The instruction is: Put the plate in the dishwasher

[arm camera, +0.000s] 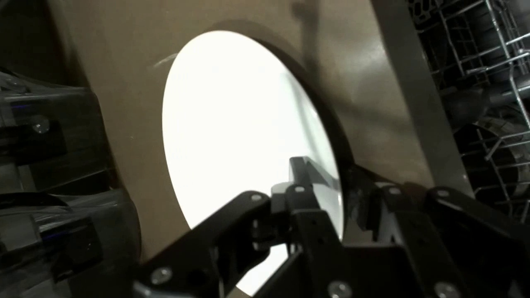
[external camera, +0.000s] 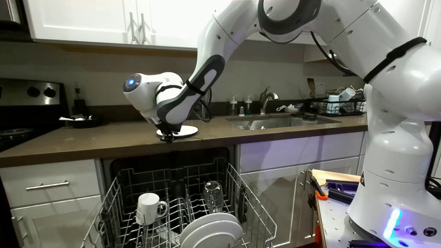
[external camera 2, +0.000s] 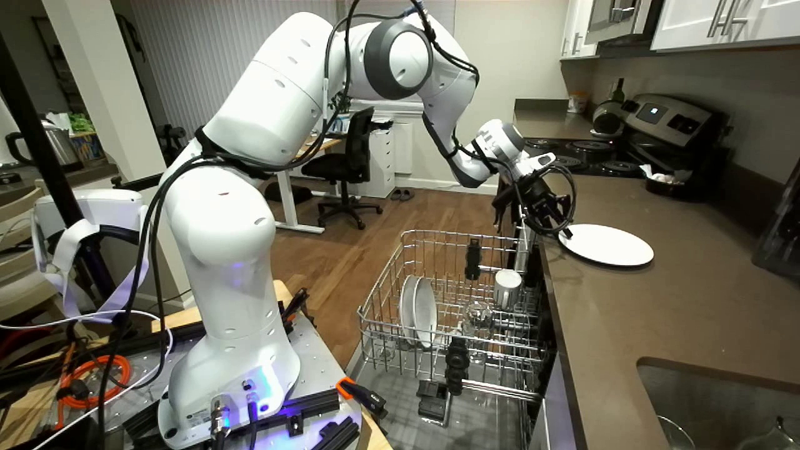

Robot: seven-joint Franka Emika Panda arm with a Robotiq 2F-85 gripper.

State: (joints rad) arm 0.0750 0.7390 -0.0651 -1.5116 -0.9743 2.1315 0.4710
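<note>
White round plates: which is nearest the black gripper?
The white round plate on the brown countertop, rim at the open gripper; the other two stand in the grey wire dishwasher rack.

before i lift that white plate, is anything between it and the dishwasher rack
Beyond the gripper at its rim, only the counter edge separates the plate from the dishwasher rack; nothing visible stands on that path. Inside are a mug, a glass and other plates.

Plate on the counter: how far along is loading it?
Done: rack is out, gripper is at the plate.
In hand: the grasp; jaws stand apart across its rim, apparently not clamped.
To go: clamp, lift, rack it; it lies on the counter.
</note>
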